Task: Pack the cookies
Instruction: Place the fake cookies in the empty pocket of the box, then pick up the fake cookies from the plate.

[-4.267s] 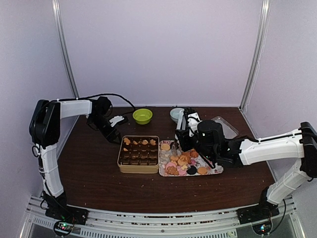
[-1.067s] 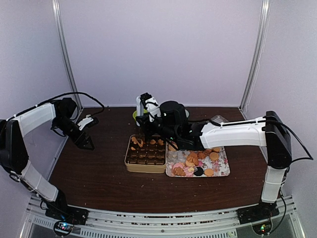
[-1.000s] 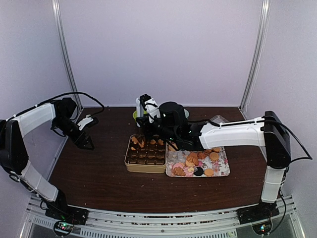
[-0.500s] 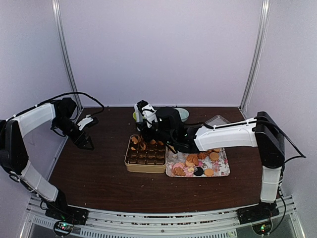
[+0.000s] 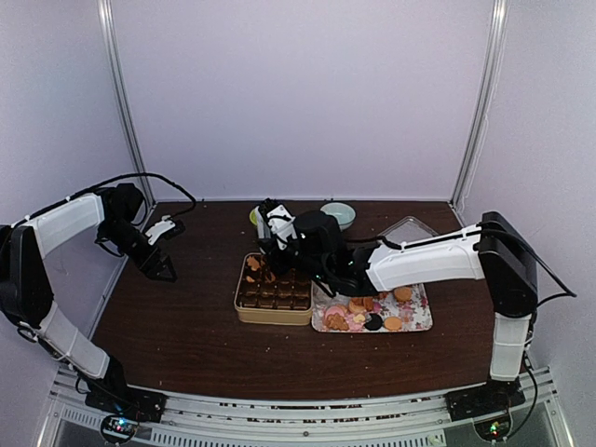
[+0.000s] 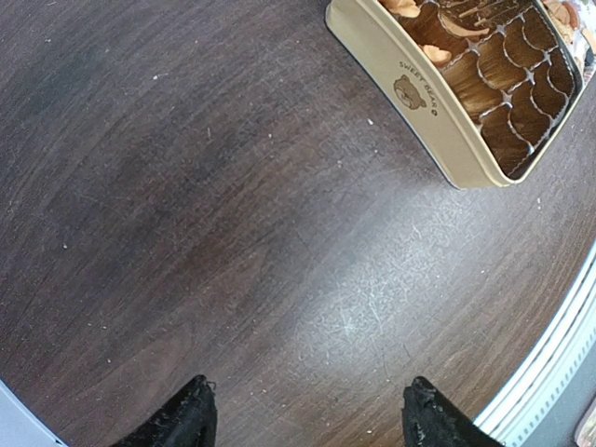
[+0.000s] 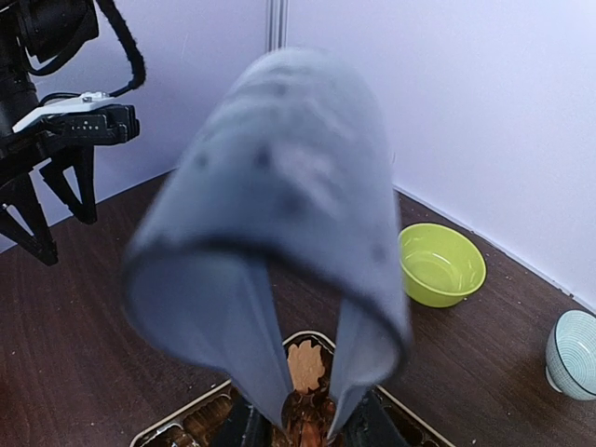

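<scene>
Tan, pink and dark cookies [image 5: 358, 305] lie heaped on a floral tray [image 5: 419, 317]. A few tan cookies [image 5: 253, 264] sit in the back row of the tan tin [image 5: 272, 319], which is lined with brown paper cups. My right gripper [image 5: 271, 244] hangs over the tin's back left corner, shut on bent blue-grey tongs [image 7: 279, 186]. In the right wrist view the tong tips nearly meet between the right gripper's [image 7: 305, 424] fingers, just short of a tan cookie [image 7: 303, 365] in a cup. I cannot tell whether they pinch anything. My left gripper [image 5: 164, 268] is open and empty over bare table, left of the tin [image 6: 447, 121].
A green bowl [image 7: 441, 264] and a pale blue bowl [image 7: 573, 354] stand behind the tin. A clear lid [image 5: 406, 228] lies at the back right. The left arm [image 7: 47, 140] stays near the left wall. The metal rail runs along the table's near edge.
My right arm has carried the tongs from the tray to the left, over the tin's back row. Over the last second it dipped slightly lower. The left arm has held still for that second.
</scene>
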